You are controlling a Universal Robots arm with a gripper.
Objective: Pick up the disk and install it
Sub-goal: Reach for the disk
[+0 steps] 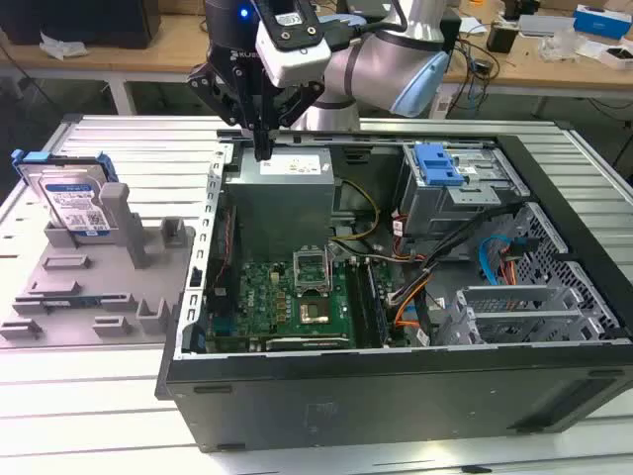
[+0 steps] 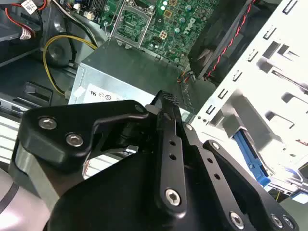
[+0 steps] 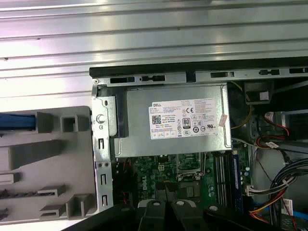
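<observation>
Disk (image 1: 74, 203) sits upright in the grey holder (image 1: 89, 297) at the exterior view's left, well apart from my claw (image 1: 263, 150). Ribbed metal table (image 1: 119, 148) under everything, wooden bench (image 1: 168, 49) behind, open computer case (image 1: 396, 396) on the table, claw pressed together and empty over the power supply (image 1: 287, 198).

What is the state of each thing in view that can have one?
Disk: standing on edge in the grey stand, outside the case, not gripped.
Gripper: shut, holding nothing, above the power supply.
Computer case: lying on its side, open, insides exposed.
Blue clip: sitting on the drive cage inside the case.
</observation>
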